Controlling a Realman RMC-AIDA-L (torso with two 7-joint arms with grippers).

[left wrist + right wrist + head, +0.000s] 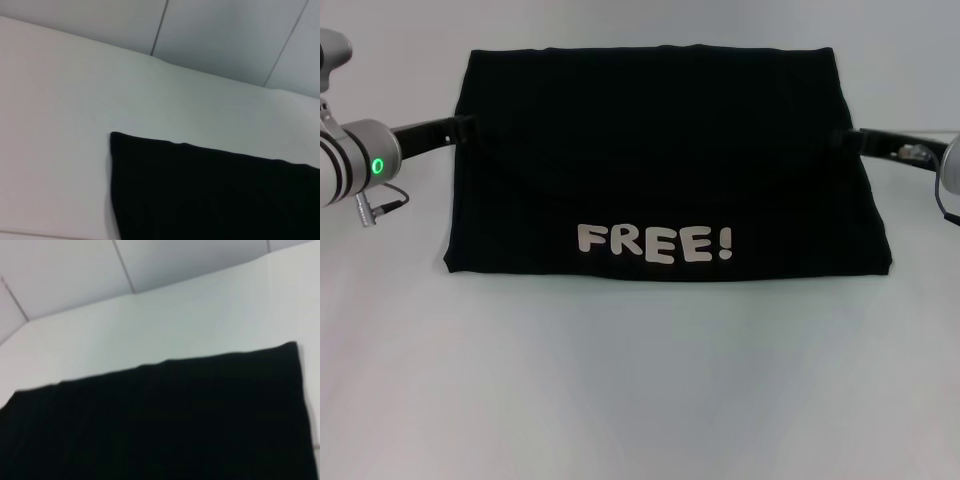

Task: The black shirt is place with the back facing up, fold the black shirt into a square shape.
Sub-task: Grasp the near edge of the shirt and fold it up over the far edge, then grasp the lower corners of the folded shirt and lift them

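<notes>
You have a plain white bench (640, 390) in front of you, and the only thing lying on it is the black shirt (660, 170). It lies flat, folded into a wide block, toward the far edge and centred between the side edges. Its white "FREE!" lettering (655, 242) runs along the fold nearest you.
</notes>
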